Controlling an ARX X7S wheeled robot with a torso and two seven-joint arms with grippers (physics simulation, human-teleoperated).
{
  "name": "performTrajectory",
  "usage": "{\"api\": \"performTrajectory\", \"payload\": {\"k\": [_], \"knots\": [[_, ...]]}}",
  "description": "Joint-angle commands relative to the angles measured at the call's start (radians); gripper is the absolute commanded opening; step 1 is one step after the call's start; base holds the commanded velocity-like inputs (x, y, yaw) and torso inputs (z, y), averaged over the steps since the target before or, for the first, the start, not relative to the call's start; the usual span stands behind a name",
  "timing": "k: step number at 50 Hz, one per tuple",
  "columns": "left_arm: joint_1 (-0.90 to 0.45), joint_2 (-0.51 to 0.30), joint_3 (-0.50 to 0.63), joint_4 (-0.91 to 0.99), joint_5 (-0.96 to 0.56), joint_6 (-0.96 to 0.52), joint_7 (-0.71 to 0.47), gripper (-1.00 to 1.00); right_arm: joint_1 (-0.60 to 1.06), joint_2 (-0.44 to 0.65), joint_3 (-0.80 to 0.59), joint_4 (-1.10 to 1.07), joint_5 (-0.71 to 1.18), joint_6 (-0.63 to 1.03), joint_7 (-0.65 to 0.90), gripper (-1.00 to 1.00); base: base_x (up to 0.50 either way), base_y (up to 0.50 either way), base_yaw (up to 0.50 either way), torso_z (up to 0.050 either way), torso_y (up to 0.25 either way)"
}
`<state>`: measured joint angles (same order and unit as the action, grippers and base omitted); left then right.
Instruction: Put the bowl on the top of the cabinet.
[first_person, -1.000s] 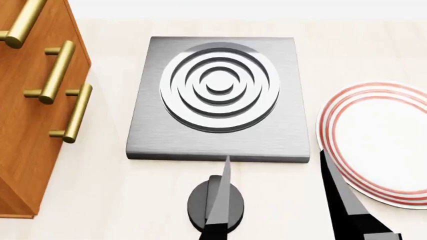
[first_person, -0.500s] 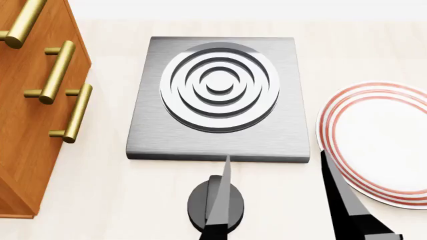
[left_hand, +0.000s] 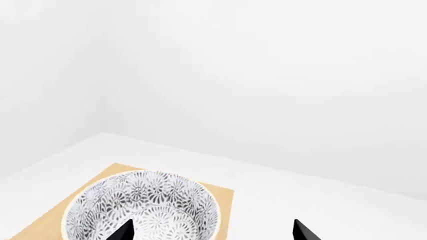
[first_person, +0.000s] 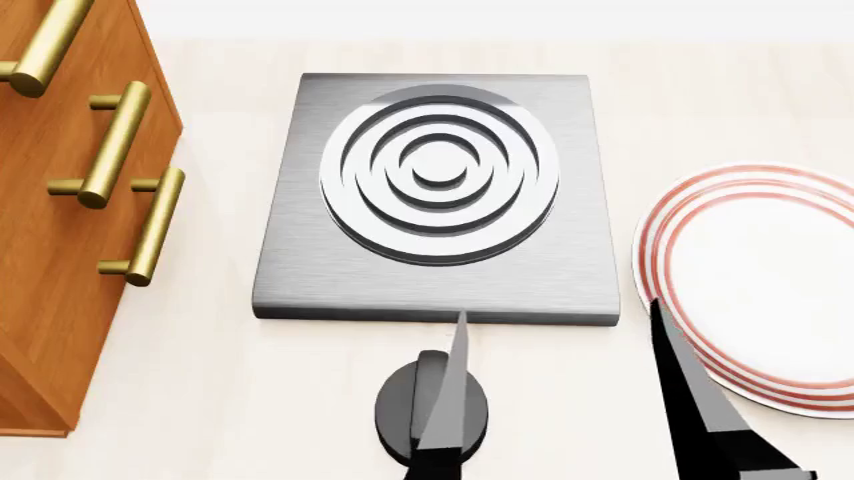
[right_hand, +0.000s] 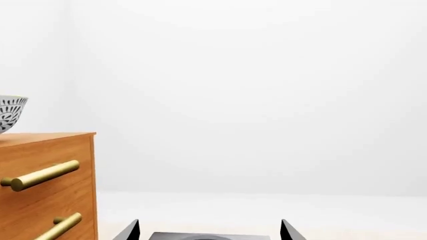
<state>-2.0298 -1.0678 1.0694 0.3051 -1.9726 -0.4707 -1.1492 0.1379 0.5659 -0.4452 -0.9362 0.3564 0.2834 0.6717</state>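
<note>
The bowl, white with small dark flecks, stands upright on the pale wooden top of the cabinet. My left gripper is open just above it, one fingertip over the bowl's inside and the other off to the side past the cabinet's edge. In the right wrist view the bowl shows on top of the orange-brown cabinet. The head view shows the cabinet with brass handles but not its top or the bowl. My right gripper is open and empty, low over the table.
A grey metal slab with raised concentric rings lies mid-table, just beyond my right gripper. A flat white plate with red rings sits to the right. A dark round disc lies under my right gripper's left finger.
My right gripper's fingers have shifted very slightly to the right. Nothing else in the head view has moved.
</note>
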Motion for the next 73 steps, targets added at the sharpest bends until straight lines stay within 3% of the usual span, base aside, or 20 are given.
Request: {"api": "performTrajectory", "payload": {"k": [1,7,8,23,52,73], "knots": [[0.077,-0.046,-0.032,0.283,0.164,0.033,-0.026,1.0,0.005,-0.012,0.018,-0.003,-0.023,0.008,-0.019,1.0,0.0,0.0,0.0,0.0,0.0],[0.184,-0.086,-0.017,0.393,0.236,0.117,-0.047,1.0,0.006,-0.011,0.015,-0.003,-0.024,0.007,-0.018,1.0,0.0,0.0,0.0,0.0,-0.003],[0.208,-0.093,-0.002,0.415,0.304,0.115,-0.064,1.0,0.005,-0.011,0.015,-0.002,-0.024,0.006,-0.018,1.0,0.0,0.0,0.0,0.0,0.0],[0.451,-0.125,0.084,0.51,0.509,0.244,-0.085,1.0,0.007,-0.007,0.01,-0.001,-0.024,0.004,-0.015,1.0,0.0,0.0,0.0,0.0,0.0],[1.022,-0.081,0.324,0.542,1.101,0.547,-0.197,1.0,0.005,0.0,0.009,0.006,-0.018,-0.007,-0.008,1.0,0.0,0.0,0.0,0.0,0.0],[1.098,-0.053,0.361,0.559,1.193,0.549,-0.223,1.0,0.005,0.002,0.002,0.018,-0.021,-0.019,-0.007,1.0,0.0,0.0,0.0,0.0,0.0]]}}
